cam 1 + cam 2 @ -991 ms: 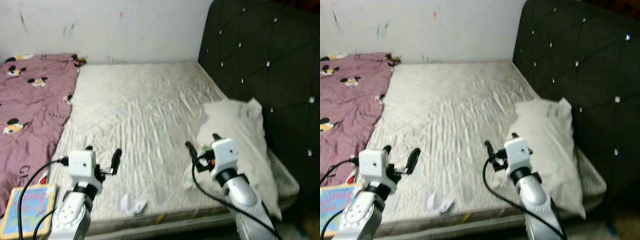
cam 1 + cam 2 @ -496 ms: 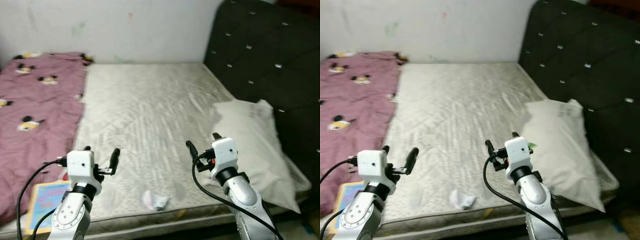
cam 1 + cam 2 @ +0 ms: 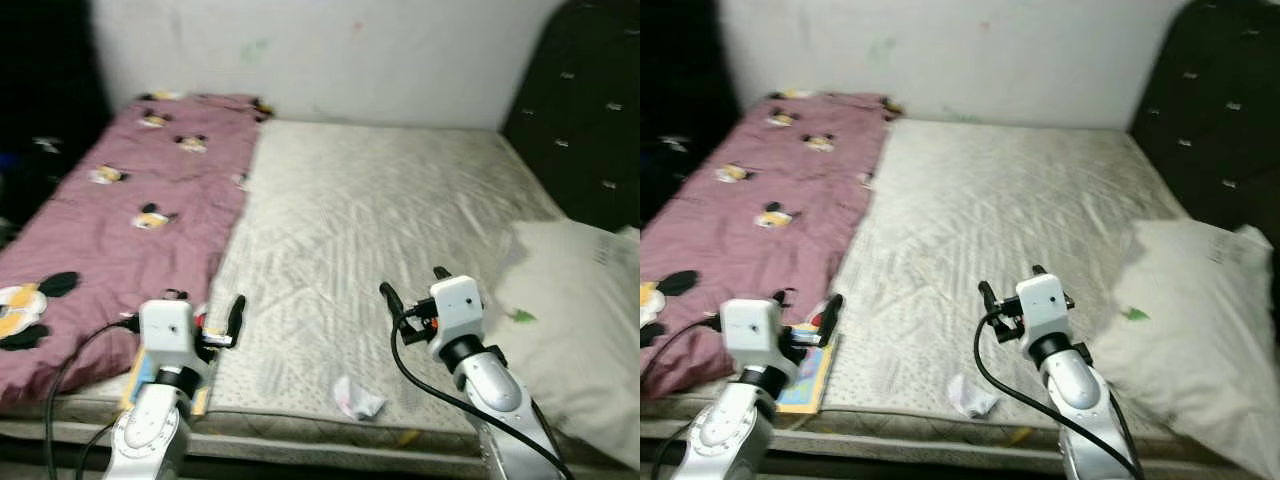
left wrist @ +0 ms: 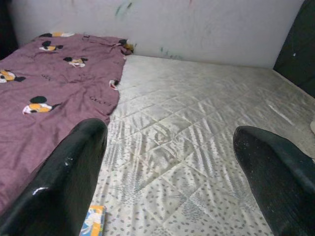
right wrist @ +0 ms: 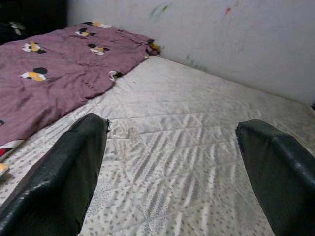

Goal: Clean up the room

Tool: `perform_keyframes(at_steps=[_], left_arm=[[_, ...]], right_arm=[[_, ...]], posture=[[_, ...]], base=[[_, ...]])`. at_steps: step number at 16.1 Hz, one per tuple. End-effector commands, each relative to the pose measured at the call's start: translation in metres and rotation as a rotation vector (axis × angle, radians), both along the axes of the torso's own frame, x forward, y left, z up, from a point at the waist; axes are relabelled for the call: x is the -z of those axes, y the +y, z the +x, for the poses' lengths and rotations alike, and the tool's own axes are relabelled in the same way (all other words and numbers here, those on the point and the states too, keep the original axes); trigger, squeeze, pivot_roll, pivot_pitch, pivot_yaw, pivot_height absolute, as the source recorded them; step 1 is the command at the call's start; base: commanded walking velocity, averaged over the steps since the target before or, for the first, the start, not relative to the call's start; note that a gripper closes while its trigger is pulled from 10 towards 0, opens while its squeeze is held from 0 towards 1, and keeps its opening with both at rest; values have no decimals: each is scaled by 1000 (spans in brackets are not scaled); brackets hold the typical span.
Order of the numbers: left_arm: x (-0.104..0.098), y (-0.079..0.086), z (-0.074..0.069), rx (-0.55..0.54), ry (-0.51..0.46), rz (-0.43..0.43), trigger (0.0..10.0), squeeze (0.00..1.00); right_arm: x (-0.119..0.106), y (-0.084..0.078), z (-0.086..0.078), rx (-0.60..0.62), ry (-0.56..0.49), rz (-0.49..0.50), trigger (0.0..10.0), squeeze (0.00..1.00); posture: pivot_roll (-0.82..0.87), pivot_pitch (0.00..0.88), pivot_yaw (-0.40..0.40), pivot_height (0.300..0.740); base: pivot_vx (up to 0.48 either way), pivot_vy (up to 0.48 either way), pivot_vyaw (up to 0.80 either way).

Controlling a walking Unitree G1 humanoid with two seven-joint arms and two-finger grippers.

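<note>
I have both arms raised over the near edge of the bed (image 3: 400,200), nothing held: the left end effector (image 3: 205,310) has its fingers apart above the book (image 3: 808,372), and the right end effector (image 3: 412,288) is spread too, over bare mattress. The crumpled paper (image 3: 357,398) lies near the bed's near edge, between the arms, closer to the right one. The blanket (image 3: 120,220) covers the left side; the pillow (image 3: 580,320) sits at right. My worry: the paper is light and sits on soft quilting, so a pinch coming down off-centre could push it over the edge. The head views are blurred, so aiming now risks a miss.
</note>
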State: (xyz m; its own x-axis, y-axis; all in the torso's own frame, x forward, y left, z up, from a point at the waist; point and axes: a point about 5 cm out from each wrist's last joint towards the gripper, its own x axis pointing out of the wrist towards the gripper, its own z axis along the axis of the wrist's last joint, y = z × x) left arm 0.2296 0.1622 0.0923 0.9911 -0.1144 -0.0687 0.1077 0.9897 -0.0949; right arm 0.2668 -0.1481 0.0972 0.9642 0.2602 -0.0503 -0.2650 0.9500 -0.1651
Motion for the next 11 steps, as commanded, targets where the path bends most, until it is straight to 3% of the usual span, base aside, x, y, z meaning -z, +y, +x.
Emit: perform_keyframes(at_steps=[1,4,9,11], left_arm=[[-2,-1,1,14,-2,-1,10000,0],[-1,-1,1,17,1,-10,10000,0],[-1,-1,1,20,6,-9,10000,0],[-1,4,0,-38,11,6,10000,0]], right_arm=[[-2,-2,2,8,-7,-1,10000,0],[-1,-2,3,12,-4,-3,10000,0],[0,-3,2,14,-3,-3,10000,0],[-1,-4,1,18,-7,5,10000,0]], posture=[[-27,0,-43,740],[-26,0,-44,740],[-27,0,-44,740],[-27,0,-46,740]], base=[[0,412,0],[0,477,0],[0,0,0],[0,0,0]])
